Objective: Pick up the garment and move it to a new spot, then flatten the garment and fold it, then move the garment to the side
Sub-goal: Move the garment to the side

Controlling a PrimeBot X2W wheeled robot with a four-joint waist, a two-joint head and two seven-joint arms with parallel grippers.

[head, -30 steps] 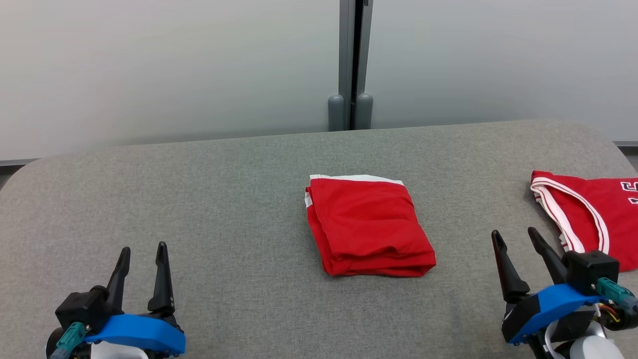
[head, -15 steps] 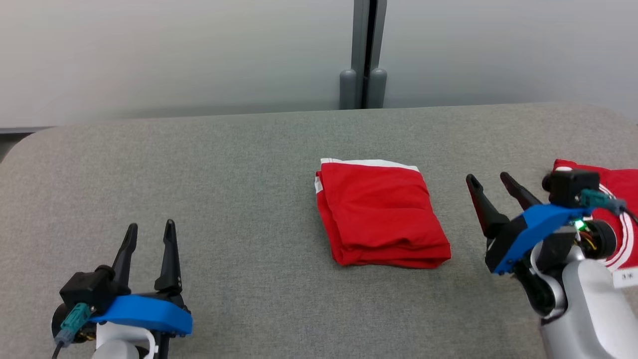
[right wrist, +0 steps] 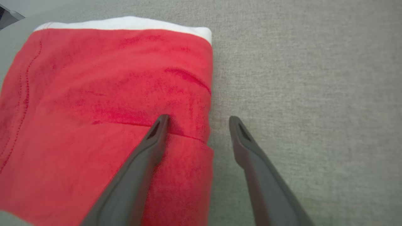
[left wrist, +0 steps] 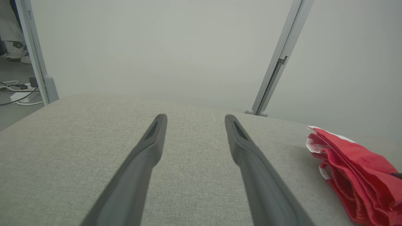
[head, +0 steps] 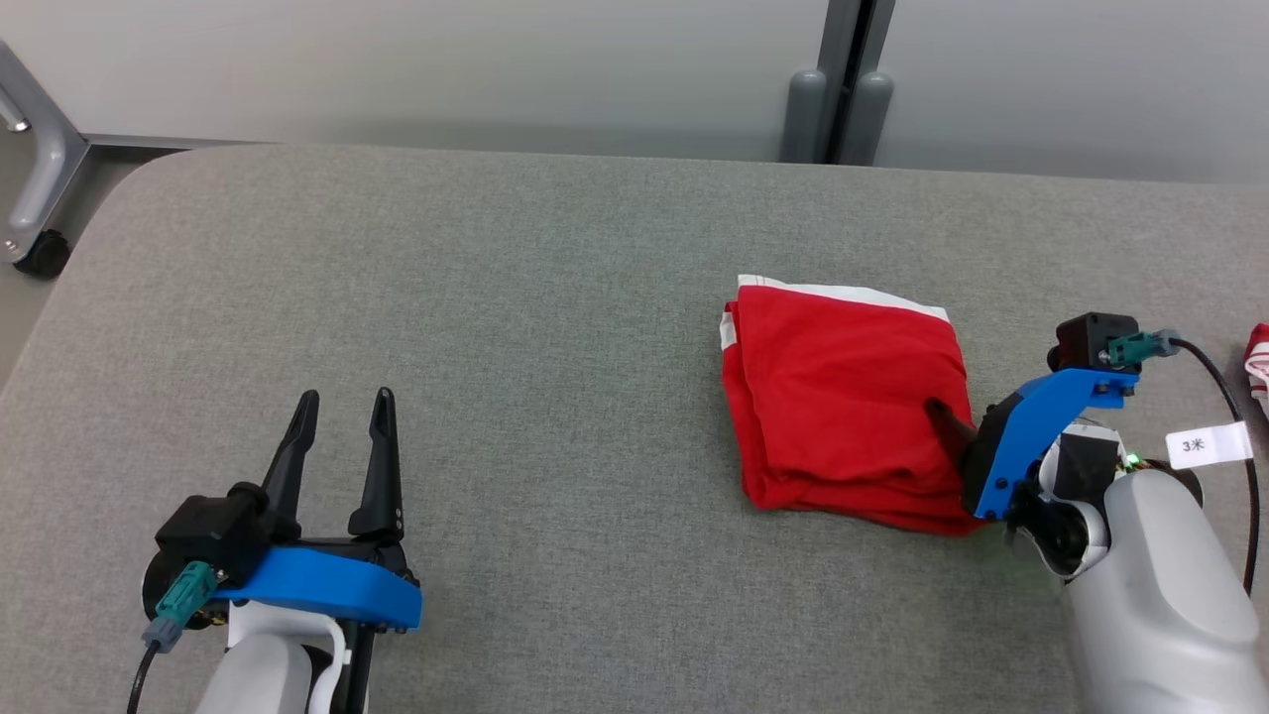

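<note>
The garment is a folded red cloth with a white band along its far edge, lying on the grey padded table. My right gripper is open at the garment's right edge. In the right wrist view one finger lies over the red garment and the other over bare table, so the right gripper straddles that edge. My left gripper stands open at the lower left, well away from the cloth. From the left wrist, the left gripper is empty and the garment lies far to the right.
A second red and white garment peeks in at the right edge. A grey post stands behind the table against a pale wall. A wheeled frame leg is on the floor beyond the table's left corner.
The head camera has swung, shifting the whole picture right. My right gripper has moved forward and left to the garment's right edge, still open. The left gripper holds its place.
</note>
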